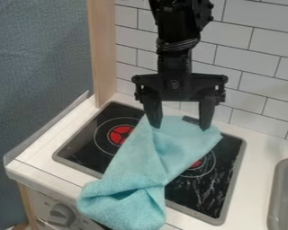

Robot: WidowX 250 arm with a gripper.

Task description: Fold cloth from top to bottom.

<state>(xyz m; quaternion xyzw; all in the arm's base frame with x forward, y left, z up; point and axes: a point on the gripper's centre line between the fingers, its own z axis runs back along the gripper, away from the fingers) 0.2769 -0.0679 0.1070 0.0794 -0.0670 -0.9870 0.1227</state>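
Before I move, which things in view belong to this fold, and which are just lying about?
Part of the job:
cloth, lying across the stove
gripper, open at the cloth's far end

Just there:
stove, under the cloth
sink
knob

Burner (196, 163) partly under cloth (134, 157), sink (274, 202) cropped
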